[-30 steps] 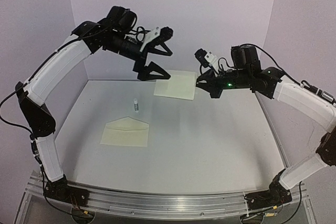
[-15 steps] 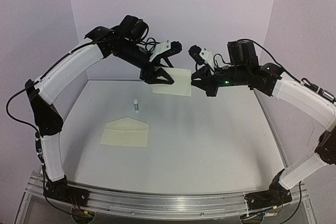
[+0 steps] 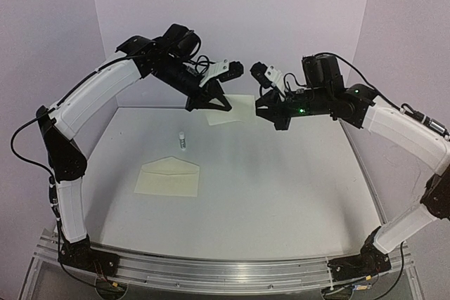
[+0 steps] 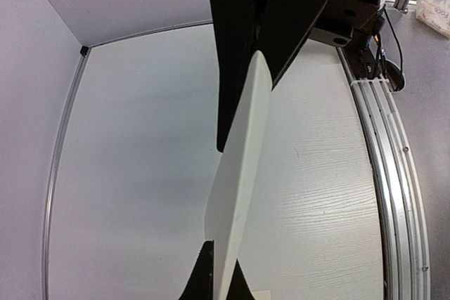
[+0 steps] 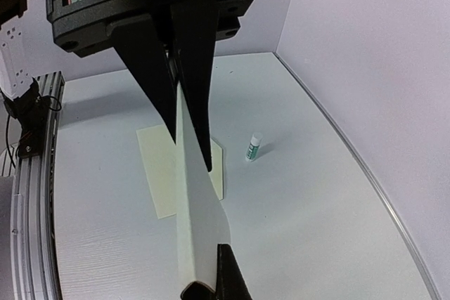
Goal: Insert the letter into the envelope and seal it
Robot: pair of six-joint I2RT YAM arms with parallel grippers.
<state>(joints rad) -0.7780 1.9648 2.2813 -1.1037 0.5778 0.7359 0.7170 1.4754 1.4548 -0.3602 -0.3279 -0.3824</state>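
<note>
The left tool (image 3: pixel 213 100) has just snapped shut on the letter (image 3: pixel 238 109); the right tool (image 3: pixel 264 112) is clamped on it too; the right tool letting go of it looks next.

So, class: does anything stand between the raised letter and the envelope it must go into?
Only a small glue stick, upright on the table just behind the envelope, roughly on that line; the letter, held aloft, could likely pass above it.

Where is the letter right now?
The letter hangs far centre in the top view, pinched between the left gripper and right gripper, beyond the glue stick and envelope.
</note>
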